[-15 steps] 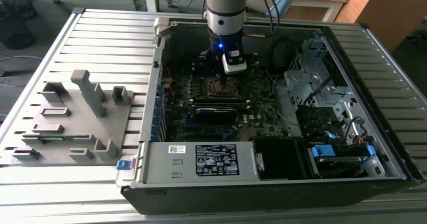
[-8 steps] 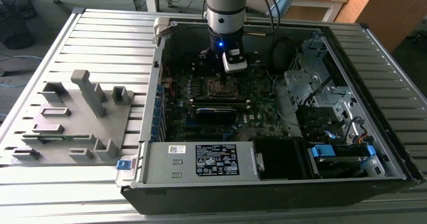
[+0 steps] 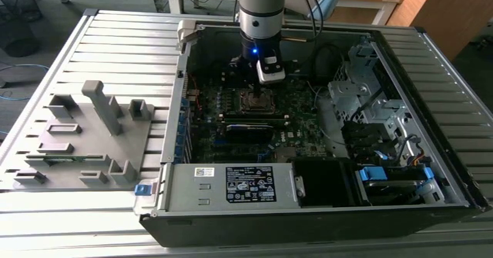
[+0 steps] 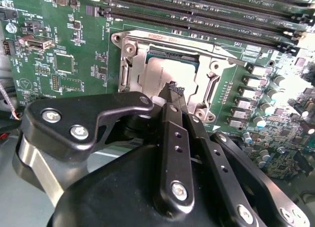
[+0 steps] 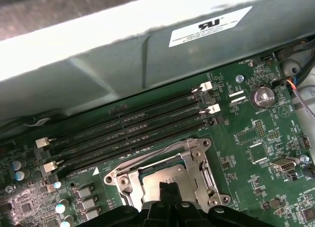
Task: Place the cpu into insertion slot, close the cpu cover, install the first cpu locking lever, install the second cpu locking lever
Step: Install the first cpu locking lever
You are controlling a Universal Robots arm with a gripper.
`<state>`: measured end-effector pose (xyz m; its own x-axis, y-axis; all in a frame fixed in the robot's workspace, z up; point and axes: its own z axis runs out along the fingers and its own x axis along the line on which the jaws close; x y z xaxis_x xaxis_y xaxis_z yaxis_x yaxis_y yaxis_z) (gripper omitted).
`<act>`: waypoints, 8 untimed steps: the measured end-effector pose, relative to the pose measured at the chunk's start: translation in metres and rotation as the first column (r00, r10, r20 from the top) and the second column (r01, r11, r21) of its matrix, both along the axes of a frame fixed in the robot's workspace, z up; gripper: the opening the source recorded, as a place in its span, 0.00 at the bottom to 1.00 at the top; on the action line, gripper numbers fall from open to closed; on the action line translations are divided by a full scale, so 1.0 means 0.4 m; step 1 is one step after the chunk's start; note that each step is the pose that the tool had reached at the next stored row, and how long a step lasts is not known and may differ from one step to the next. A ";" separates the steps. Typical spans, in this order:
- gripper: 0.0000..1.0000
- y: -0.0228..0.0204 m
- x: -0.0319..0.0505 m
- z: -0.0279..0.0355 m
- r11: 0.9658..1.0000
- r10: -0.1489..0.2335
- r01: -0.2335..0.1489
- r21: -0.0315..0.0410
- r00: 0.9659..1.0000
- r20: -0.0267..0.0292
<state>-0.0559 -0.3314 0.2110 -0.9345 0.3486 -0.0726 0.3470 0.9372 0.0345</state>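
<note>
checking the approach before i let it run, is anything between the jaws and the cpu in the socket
Nothing visible does. In both wrist views the gripper hangs right over the cpu, its jaws shut together. The cpu lies in the insertion slot with the cpu cover framing it, its window leaving the metal top bare.

Your arm (image 3: 260, 15) descends vertically in the exterior view, wrist pointing straight down. The gripper (image 4: 175, 89) hangs at its lower end. In the second wrist view, note the two black fingers (image 4: 172, 133) drawn together, tips meeting at a narrow point. The first wrist view shows the same closed tips (image 5: 168, 191).
</note>
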 end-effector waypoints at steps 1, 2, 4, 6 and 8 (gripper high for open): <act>0.10 0.000 0.000 0.000 1.000 0.000 0.000 0.000 1.000 0.000; 0.10 0.000 0.000 0.000 1.000 0.000 0.000 0.000 1.000 0.000; 0.10 0.000 0.001 0.000 1.000 0.006 -0.006 0.000 1.000 0.000; 0.10 0.000 0.002 -0.001 1.000 0.019 -0.019 0.000 1.000 0.000; 0.10 0.000 0.002 -0.001 1.000 0.025 -0.025 0.000 1.000 0.000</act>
